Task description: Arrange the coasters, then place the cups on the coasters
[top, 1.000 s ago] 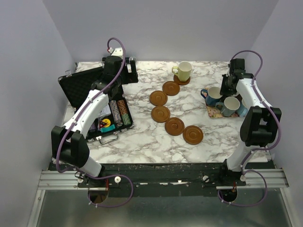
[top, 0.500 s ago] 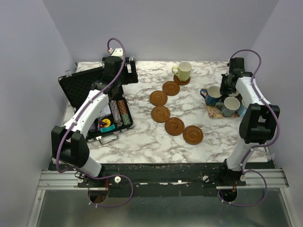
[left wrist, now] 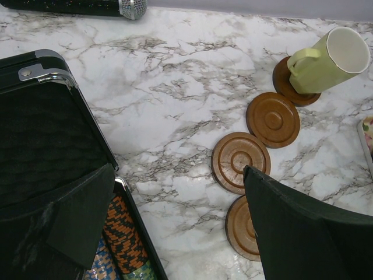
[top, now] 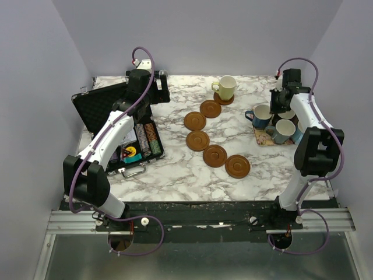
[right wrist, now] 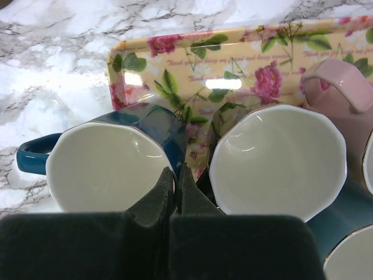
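Note:
Six reddish-brown coasters run in a curved line down the marble, from the one (top: 224, 99) under the pale yellow-green cup (top: 227, 87) to the nearest coaster (top: 238, 166). In the left wrist view, bare coasters (left wrist: 240, 161) lie below that cup (left wrist: 331, 60). The dark blue cup (right wrist: 111, 166) stands at the floral tray's left edge. My right gripper (right wrist: 176, 172) is shut on its rim, one finger inside and one outside. A dark cup (right wrist: 277, 160) and the pink cup (right wrist: 341, 93) crowd beside it. My left gripper (left wrist: 178, 175) hangs open above the marble, holding nothing.
The floral tray (top: 262, 138) at the right holds more cups (top: 284, 131). An open black case (top: 102, 105) with striped poker chips (top: 148, 139) fills the left side. A microphone (left wrist: 76, 6) lies along the back edge.
My right gripper has shut on the dark blue cup's rim, and cup and gripper have shifted slightly left. The left arm has not moved.

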Robot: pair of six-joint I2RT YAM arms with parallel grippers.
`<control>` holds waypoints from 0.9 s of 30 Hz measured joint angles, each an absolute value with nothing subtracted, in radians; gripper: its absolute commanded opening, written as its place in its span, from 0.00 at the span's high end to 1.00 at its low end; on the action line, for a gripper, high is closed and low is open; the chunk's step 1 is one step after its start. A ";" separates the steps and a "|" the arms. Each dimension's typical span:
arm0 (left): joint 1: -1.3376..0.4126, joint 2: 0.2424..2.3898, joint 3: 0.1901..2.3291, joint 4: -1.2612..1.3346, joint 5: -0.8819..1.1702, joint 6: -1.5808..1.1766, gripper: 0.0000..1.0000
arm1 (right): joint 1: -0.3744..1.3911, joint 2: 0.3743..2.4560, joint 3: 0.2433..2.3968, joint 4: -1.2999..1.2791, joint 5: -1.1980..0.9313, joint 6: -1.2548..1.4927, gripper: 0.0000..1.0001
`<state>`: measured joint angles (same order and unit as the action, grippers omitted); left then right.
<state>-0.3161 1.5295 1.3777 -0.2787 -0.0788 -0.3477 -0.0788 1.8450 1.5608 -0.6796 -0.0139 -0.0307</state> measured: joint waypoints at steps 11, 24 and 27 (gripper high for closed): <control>-0.316 1.529 1.372 -0.266 -0.076 -0.342 0.01 | -0.064 1.824 1.705 -0.760 -0.075 -0.053 0.99; -0.316 1.525 1.355 -0.262 -0.082 -0.340 0.01 | 0.145 1.880 1.901 -0.816 -0.112 -0.002 0.99; -0.316 1.518 1.343 -0.261 -0.088 -0.337 0.01 | 0.191 1.934 1.930 -0.817 -0.126 0.017 0.99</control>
<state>-0.3161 1.5185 1.3434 -0.2611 -0.0879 -0.3367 0.1905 1.9339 1.9305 -0.8169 -0.1265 0.0166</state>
